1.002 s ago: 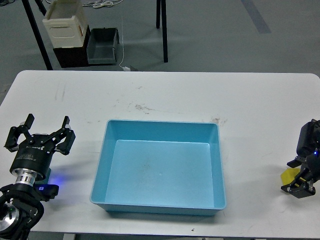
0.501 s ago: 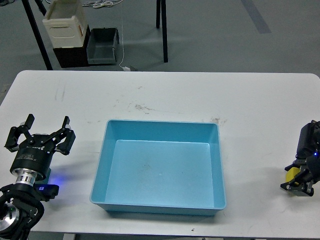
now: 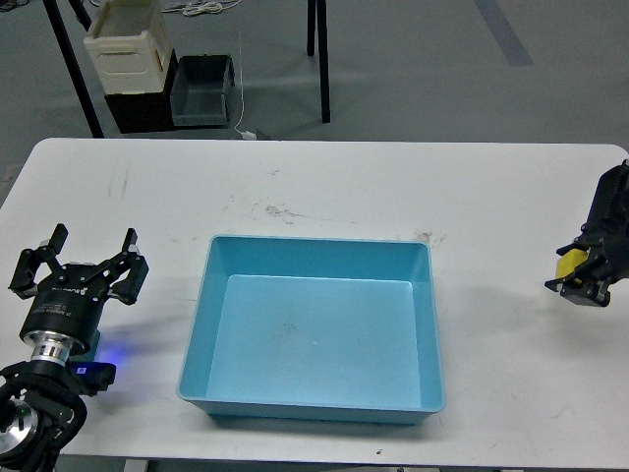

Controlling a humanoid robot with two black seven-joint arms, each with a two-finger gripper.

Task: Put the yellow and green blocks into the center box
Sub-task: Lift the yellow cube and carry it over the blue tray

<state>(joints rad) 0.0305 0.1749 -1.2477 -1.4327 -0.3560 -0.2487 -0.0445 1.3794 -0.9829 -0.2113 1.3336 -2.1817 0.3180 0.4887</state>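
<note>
A light blue box point(image 3: 313, 334) sits in the middle of the white table and is empty. My right gripper point(image 3: 578, 278) is at the far right edge, raised above the table, shut on a yellow block point(image 3: 569, 264). My left gripper point(image 3: 77, 258) is at the left of the box, open and empty, fingers spread. No green block shows in this view.
The white table point(image 3: 324, 187) has faint scuff marks behind the box. Beyond its far edge stand a cream crate point(image 3: 126, 44), a dark bin point(image 3: 202, 88) and black stand legs point(image 3: 316, 59) on the floor.
My right gripper has closed on the yellow block and lifted it up and away from the table surface. The left arm has not moved.
</note>
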